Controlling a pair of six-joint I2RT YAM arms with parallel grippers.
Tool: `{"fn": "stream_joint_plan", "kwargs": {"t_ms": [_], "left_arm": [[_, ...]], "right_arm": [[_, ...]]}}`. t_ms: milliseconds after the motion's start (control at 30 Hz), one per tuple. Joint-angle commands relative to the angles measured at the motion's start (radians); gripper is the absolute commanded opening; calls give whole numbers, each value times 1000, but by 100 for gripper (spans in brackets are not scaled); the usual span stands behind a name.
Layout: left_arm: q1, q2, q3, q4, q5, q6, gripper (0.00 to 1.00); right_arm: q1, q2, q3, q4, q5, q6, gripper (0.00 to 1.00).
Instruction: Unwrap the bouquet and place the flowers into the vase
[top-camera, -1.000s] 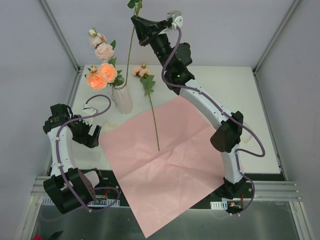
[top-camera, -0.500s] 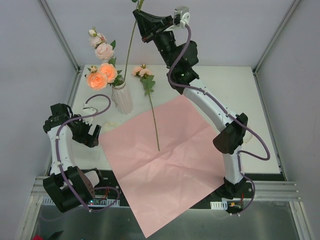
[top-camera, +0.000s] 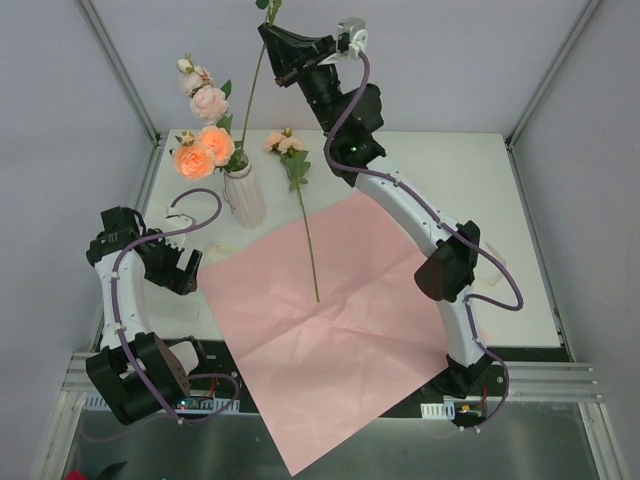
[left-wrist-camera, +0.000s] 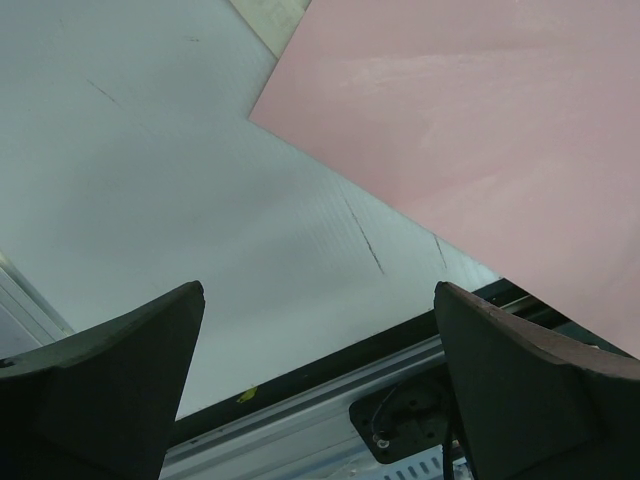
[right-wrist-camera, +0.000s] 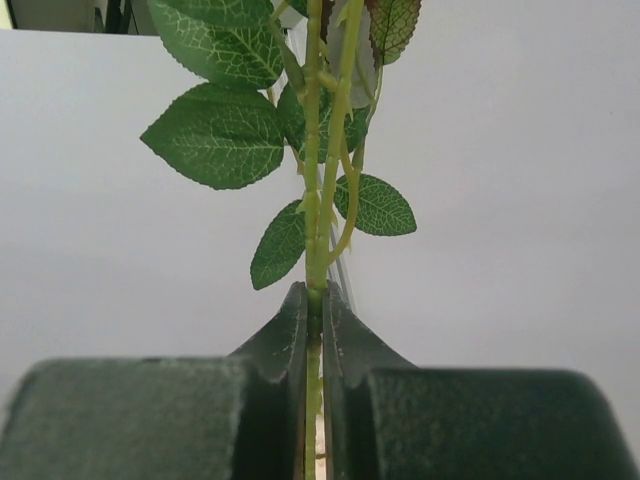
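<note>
Wrapping paper (top-camera: 330, 330): matt pink sheet, smooth apart from fold creases. Vase (top-camera: 246, 200) is white and ribbed with a slight sheen; table (top-camera: 470, 170) is matt white, lightly scratched at the near left. Right gripper (right-wrist-camera: 314, 292) jaws are matt dark plastic; stem (right-wrist-camera: 316, 200) and leaves (right-wrist-camera: 205, 135) look like waxy plastic with moulded veins.

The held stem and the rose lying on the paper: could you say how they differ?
The held stem hangs nearly upright, clamped in the right hand; the lying rose rests flat, untouched, partly on the pink paper. The lying rose's peach bloom shows; the held stem's is out of frame. Both have leafy green stems.
</note>
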Motion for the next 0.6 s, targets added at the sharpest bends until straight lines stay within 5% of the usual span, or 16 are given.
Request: {"fn": "stream_joint_plan", "kwargs": {"t_ms": [0,367,567], "left_arm": [[13,-2,19,-3,10,6,99],[13,-2,26,-3,-13,15,99],[13,7,42,-6,-11,-3,99]], "right_arm": [[-2,16,47,63,2,-18,0],[5,120,81,34,2,-36,1],[47,93,-65,-43,-57,-36,0]]}}
